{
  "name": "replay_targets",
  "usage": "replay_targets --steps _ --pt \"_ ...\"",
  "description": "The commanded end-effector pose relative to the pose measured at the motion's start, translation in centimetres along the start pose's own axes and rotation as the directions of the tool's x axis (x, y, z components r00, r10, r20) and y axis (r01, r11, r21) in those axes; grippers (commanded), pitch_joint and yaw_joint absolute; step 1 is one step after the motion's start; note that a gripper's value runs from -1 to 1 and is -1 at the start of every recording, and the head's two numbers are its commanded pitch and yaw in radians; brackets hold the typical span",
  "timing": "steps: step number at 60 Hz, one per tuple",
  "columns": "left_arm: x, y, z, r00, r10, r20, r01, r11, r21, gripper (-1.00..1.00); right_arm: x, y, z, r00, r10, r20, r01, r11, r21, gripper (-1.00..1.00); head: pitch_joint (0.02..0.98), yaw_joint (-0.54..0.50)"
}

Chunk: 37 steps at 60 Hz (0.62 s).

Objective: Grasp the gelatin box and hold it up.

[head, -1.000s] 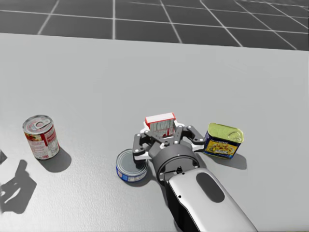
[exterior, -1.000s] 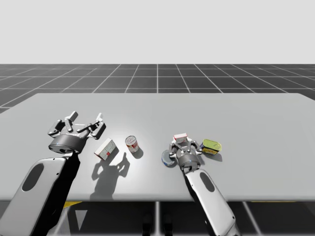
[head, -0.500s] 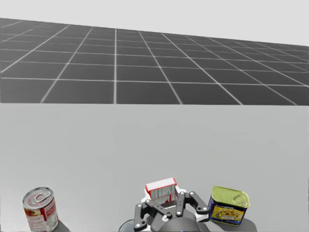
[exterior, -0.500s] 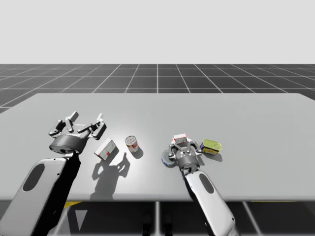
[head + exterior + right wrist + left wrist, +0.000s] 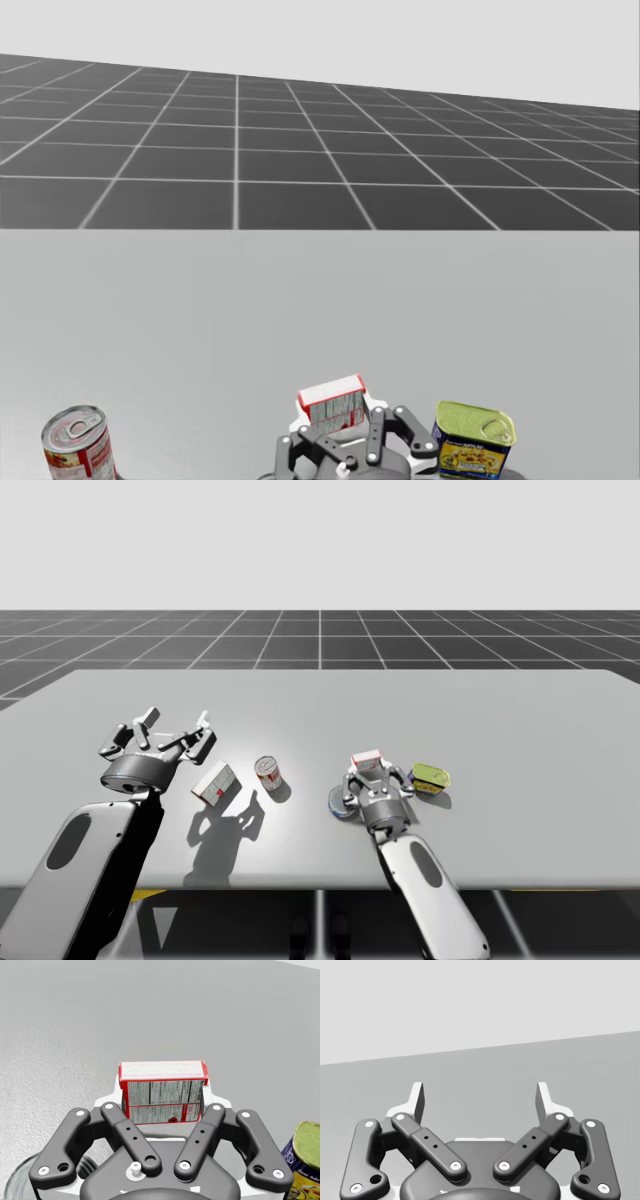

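Observation:
The gelatin box (image 5: pixel 162 1091) is small, red and white, and stands on edge between the fingers of my right gripper (image 5: pixel 163 1096), which is shut on it from both sides. In the high view the gelatin box (image 5: pixel 367 761) sits at the table's front right of centre, with my right gripper (image 5: pixel 370 776) just in front of it. The head view has the gelatin box (image 5: pixel 332 403) and my right gripper (image 5: pixel 336 428) at its lower edge. Whether the box is off the table I cannot tell. My left gripper (image 5: pixel 481 1102) is open with nothing between its fingers, and my left gripper (image 5: pixel 172 725) hovers at the table's front left.
A flat blue round can (image 5: pixel 340 802) lies beside my right gripper, and a blue tin with a yellow top (image 5: pixel 431 776) stands close on its other side. A red-and-white can (image 5: pixel 267 773) and a white box (image 5: pixel 215 782) lie between my arms.
My head has turned upward, so the objects have slid to the head view's lower edge. My right forearm has shifted slightly. The box stays in the right gripper; the left arm is still.

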Motion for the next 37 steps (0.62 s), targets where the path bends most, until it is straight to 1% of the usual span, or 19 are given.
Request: replay_targets --steps 1,3,8,13,18,21,24,25,26,28,29,31,32,33,36,37 --pt "0.0 0.0 0.0 1.0 0.0 0.001 0.0 1.0 0.001 -1.0 3.3 -1.3 -0.2 0.9956 0.001 0.094 0.012 0.991 -0.136 1.0 0.471 -0.18" --pt "0.0 0.1 0.0 1.0 0.001 0.001 -0.001 1.0 0.001 -1.0 4.0 -1.4 -0.1 0.9937 0.002 0.112 0.014 0.99 -0.141 1.0 0.471 -0.18" --pt "0.0 0.0 0.0 1.0 0.001 0.001 -0.001 1.0 0.0 -1.0 5.5 -1.6 0.0 0.9902 -0.01 0.139 0.029 0.99 -0.139 1.0 0.471 -0.18" --pt "0.0 0.0 0.0 1.0 0.001 0.001 -0.001 1.0 0.0 -1.0 7.4 -2.0 0.0 0.9833 -0.008 0.182 0.035 0.989 -0.146 1.0 0.471 -0.18" --pt "0.0 0.0 0.0 1.0 0.001 0.001 -0.001 1.0 -0.001 -1.0 8.5 -2.3 -0.1 0.9783 -0.012 0.207 0.044 0.987 -0.152 1.0 0.471 -0.18" --pt "0.0 0.0 0.0 1.0 0.001 0.002 -0.001 1.0 0.0 -1.0 9.7 -2.6 -0.2 0.9707 -0.015 0.24 0.054 0.986 -0.158 1.0 0.47 -0.18" --pt "0.0 0.0 0.0 1.0 0.001 0.002 -0.001 1.0 -0.001 -1.0 10.3 -2.7 -0.2 0.9654 -0.007 0.261 0.051 0.986 -0.16 1.0 0.47 -0.18" --pt "0.0 0.0 0.0 1.0 0.001 0.002 -0.001 1.0 -0.001 -1.0 10.6 -2.7 -0.1 0.9615 -0.003 0.275 0.049 0.986 -0.161 1.0 0.469 -0.18" --pt "0.0 0.0 0.0 1.0 0.001 0.002 -0.001 1.0 -0.001 -1.0 10.8 -2.8 -0.1 0.9599 -0.001 0.28 0.048 0.986 -0.161 1.0 0.469 -0.18" --pt "0.0 0.0 0.0 1.0 0.001 0.002 -0.001 1.0 0.0 -1.0 11.4 -2.9 -0.1 0.954 0.013 0.3 0.038 0.986 -0.164 1.0 0.468 -0.18" --pt "0.0 0.0 0.0 1.0 0.001 0.002 -0.001 1.0 0.0 -1.0 11.7 -2.9 0.0 0.949 0.02 0.315 0.033 0.986 -0.164 1.0 0.467 -0.18" --pt "0.0 0.0 0.0 1.0 0.001 0.001 -0.001 1.0 0.0 -1.0 12.2 -3.0 0.0 0.9425 0.023 0.333 0.033 0.986 -0.162 1.0 0.467 -0.18" --pt "0.0 0.0 0.0 1.0 0.001 0.001 -0.001 1.0 -0.001 -1.0 12.4 -3.1 0.1 0.9383 0.03 0.345 0.028 0.986 -0.163 1.0 0.467 -0.18" --pt "0.1 0.0 0.0 1.0 0.001 0.001 -0.001 1.0 -0.001 -1.0 12.9 -3.2 0.1 0.9318 0.039 0.361 0.022 0.986 -0.164 1.0 0.466 -0.18" --pt "0.1 0.0 0.0 1.0 0.0 0.001 0.0 1.0 -0.001 -1.0 13.6 -3.5 0.3 0.9183 0.054 0.392 0.015 0.986 -0.169 1.0 0.464 -0.18" --pt "0.0 0.0 0.0 1.0 -0.001 0.001 0.001 1.0 -0.001 -1.0 14.4 -3.7 0.5 0.9015 0.066 0.428 0.01 0.985 -0.174 1.0 0.463 -0.18"
